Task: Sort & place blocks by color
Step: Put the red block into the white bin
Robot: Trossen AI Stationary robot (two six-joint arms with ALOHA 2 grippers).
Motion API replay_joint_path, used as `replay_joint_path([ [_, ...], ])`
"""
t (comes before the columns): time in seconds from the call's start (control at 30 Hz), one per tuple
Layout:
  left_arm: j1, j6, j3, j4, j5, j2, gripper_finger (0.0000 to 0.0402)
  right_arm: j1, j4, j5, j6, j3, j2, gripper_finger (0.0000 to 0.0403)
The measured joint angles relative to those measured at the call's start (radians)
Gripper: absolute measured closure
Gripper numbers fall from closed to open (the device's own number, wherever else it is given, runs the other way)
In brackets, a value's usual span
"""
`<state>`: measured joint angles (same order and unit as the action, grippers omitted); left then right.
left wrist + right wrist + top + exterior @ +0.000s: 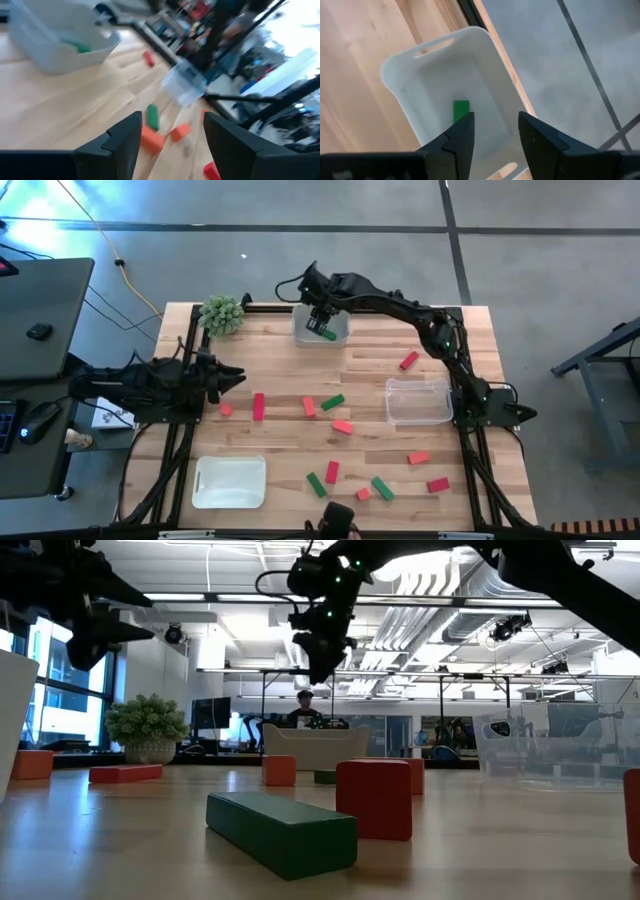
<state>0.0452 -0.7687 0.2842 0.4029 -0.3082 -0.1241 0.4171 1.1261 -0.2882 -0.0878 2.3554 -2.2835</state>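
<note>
Pale wood runs the whole counter [280, 360], and starting at its left edge the left hand [236, 378] hangs spread and empty, just short of a small red block [227, 410] and a longer red one [259, 406]. It looks poised to pick from that side next. A white tray [229, 481] lies at the near left and a spiky green plant [222, 313] sits at the far left corner.

Across the middle the blocks [333, 402] lie scattered, red, orange and green mixed, so most of the sorting seems undone.

At the far edge the right hand [322, 317] hovers over a white bin [485, 45], its fingers [462, 132] apart with nothing between them. One green block [461, 110] lies on the bin's floor beneath, so this bin is probably meant for greens.

Further right, a clear tub [418, 402] stands unfilled, with more reds around it.
</note>
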Motion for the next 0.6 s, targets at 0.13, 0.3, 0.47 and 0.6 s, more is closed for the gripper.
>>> replay_joint_path([
  [0.13, 0.000, -0.076, 0.076, 0.113, -0.014, -0.089, 0.0200, 0.001, 0.002, -0.002, 0.001, 0.000, 0.019, 0.0260],
  [0.3, 0.000, -0.224, 0.154, 0.198, -0.024, -0.220, 0.0200, 0.001, 0.008, -0.064, -0.016, 0.001, 0.044, 0.0260],
  [0.47, 0.000, -0.411, 0.194, 0.213, -0.022, -0.348, 0.0200, 0.009, 0.025, -0.128, -0.048, 0.001, 0.066, 0.0260],
  [0.6, 0.000, -0.461, 0.225, 0.214, -0.018, -0.467, 0.0200, 0.029, 0.037, -0.158, -0.052, 0.001, 0.089, 0.0260],
])
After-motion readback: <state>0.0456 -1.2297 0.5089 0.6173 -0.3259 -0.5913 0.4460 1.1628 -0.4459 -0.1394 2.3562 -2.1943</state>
